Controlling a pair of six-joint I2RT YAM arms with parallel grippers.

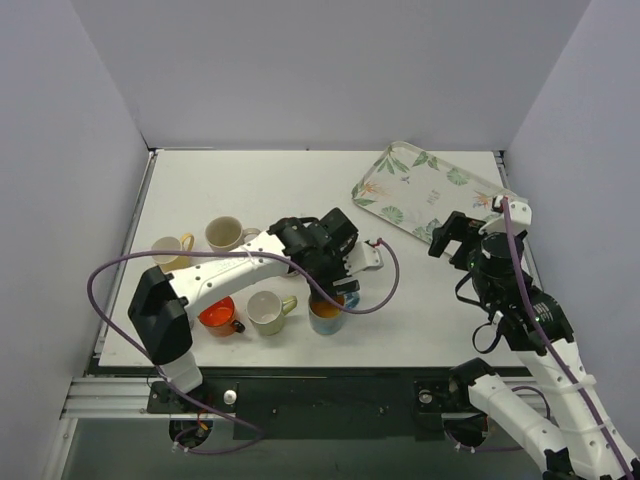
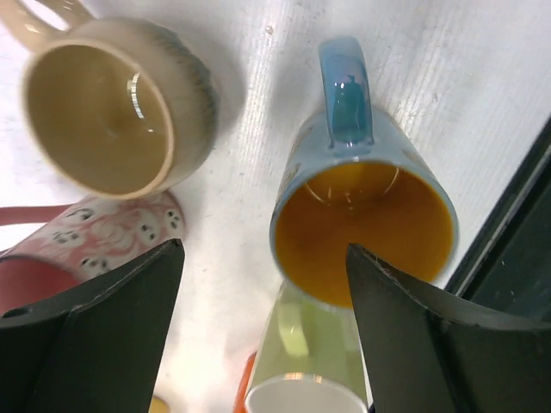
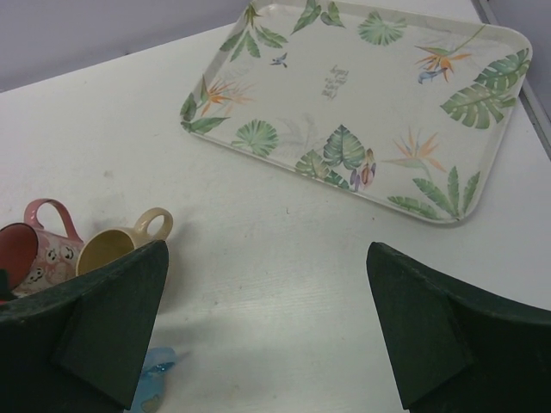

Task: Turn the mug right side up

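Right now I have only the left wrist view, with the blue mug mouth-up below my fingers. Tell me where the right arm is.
Observer: The right gripper hangs open over the table, far to the right of the blue mug.
Operator: Report what lies beyond it.
Observer: A leaf-print tray, just ahead of it, toward the table's far right corner.
Operator: Say what the tray holds.
Observer: Nothing; its surface is bare in the right wrist view.
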